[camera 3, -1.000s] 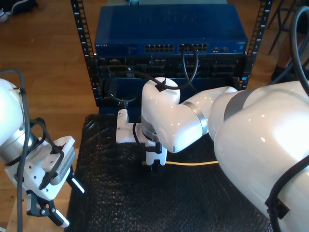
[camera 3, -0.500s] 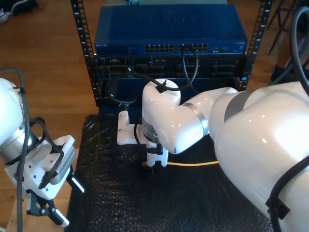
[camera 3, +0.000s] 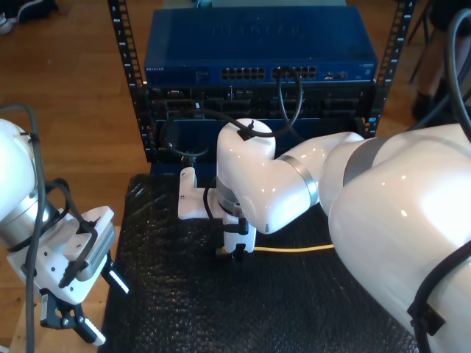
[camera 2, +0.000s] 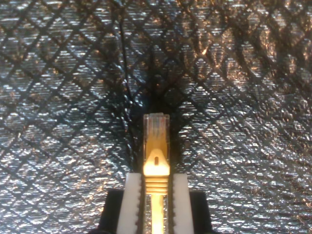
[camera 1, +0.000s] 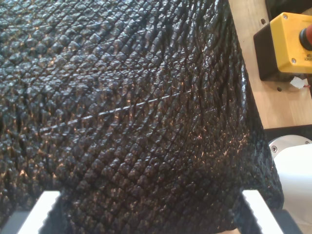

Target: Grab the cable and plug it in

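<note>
Since a second ago, little has shifted: my second gripper [camera 3: 235,251] sits at nearly the same spot near the middle of the exterior view, perhaps a touch higher in the frame, and the long thin yellow network cable [camera 3: 294,249] still trails from it toward the exterior view's right across the black quilted plastic mat [camera 3: 176,309].

Seen from the second wrist view, my second gripper [camera 2: 156,204] has its two white ribbed pads [camera 2: 131,204] pressed against either side of the cable's yellow boot [camera 2: 156,181], with the small clear plastic plug [camera 2: 156,127] sticking out beyond the fingertips over the mat [camera 2: 63,97]. Whether the plug touches the mat or hangs just above it is hard to say.

My first gripper [camera 3: 87,309] hangs at the lower left of the exterior view, beside the mat's edge and well apart from the cable. The first wrist view shows its white fingertips [camera 1: 41,207] spread wide with only the mat [camera 1: 122,97] between them. A yellow box with a red button [camera 1: 287,41] rests on a pale wooden surface [camera 1: 253,83] past the mat's edge.

At the top of the exterior view, a blue network switch [camera 3: 257,44] sits in a black rack [camera 3: 132,88], with black cables [camera 3: 291,95] looping below its ports.
</note>
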